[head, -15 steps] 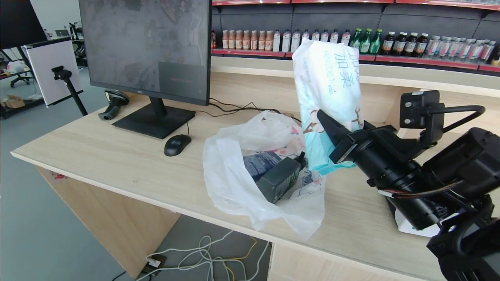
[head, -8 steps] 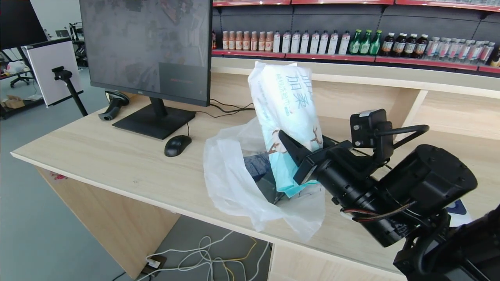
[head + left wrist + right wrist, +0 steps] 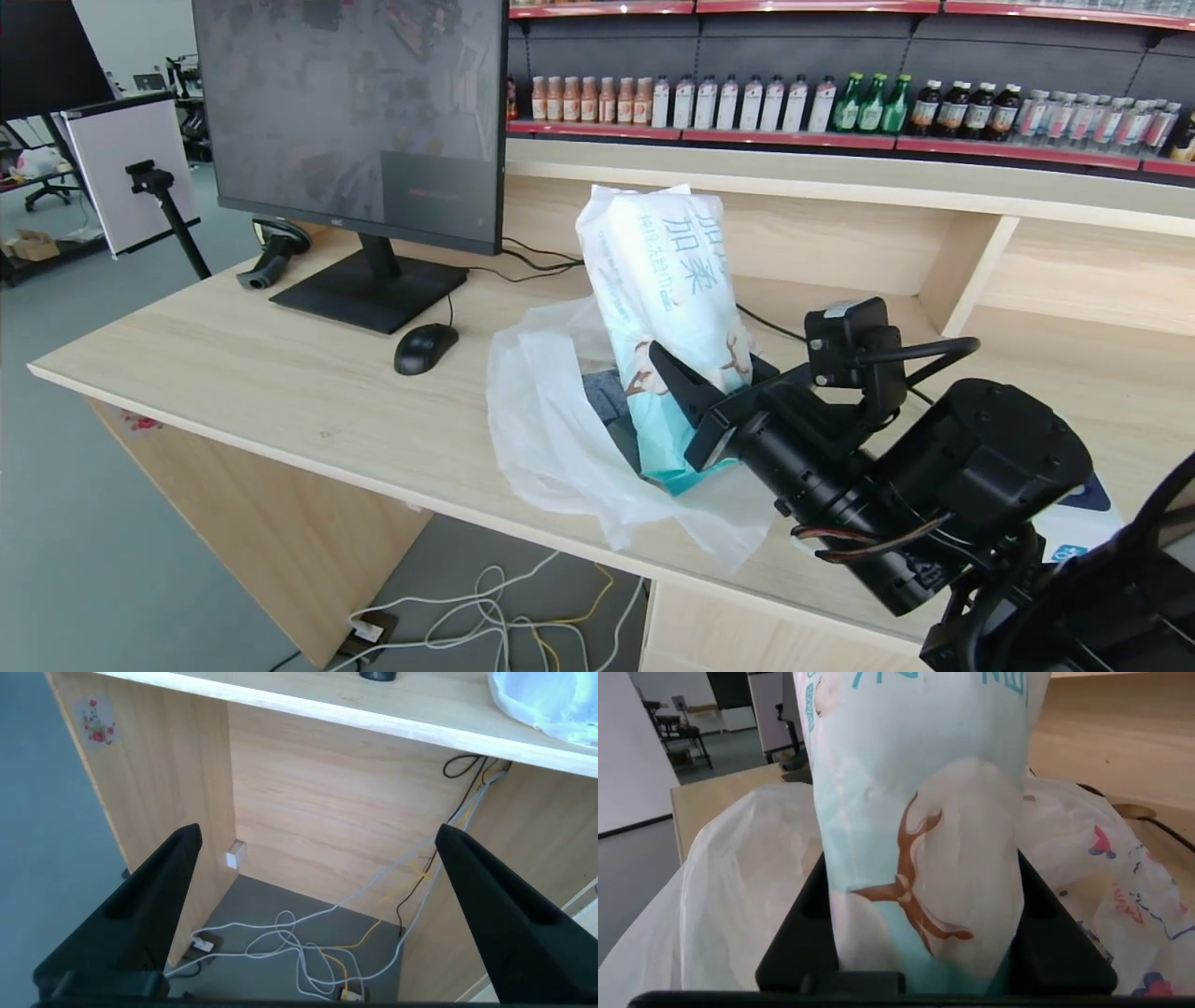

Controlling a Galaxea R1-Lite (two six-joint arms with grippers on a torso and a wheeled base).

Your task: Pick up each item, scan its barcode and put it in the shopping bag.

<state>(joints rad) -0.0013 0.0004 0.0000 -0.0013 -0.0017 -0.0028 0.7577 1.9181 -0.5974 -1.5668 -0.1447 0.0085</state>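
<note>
My right gripper [image 3: 711, 381] is shut on a tall white and teal tissue pack [image 3: 665, 308], held upright with its lower end inside the open white shopping bag [image 3: 560, 439] on the counter. In the right wrist view the tissue pack [image 3: 920, 849] stands between the black fingers [image 3: 799, 929] with the shopping bag [image 3: 738, 887] spread around it. A dark blue item [image 3: 605, 392] lies in the bag, mostly hidden behind the pack. My left gripper [image 3: 313, 915] hangs open below the counter edge, over the floor cables, holding nothing.
A monitor [image 3: 350, 112], mouse [image 3: 423, 346] and handheld barcode scanner [image 3: 271, 250] stand on the counter's left half. Cables [image 3: 551, 261] run behind the bag. Shelves of bottles [image 3: 840, 98] line the back. A white and blue item [image 3: 1083, 523] lies at the counter's right, behind my right arm.
My right gripper has carried the tissue pack left and downward, from the bag's right edge toward the middle of its opening, covering the dark items inside.
</note>
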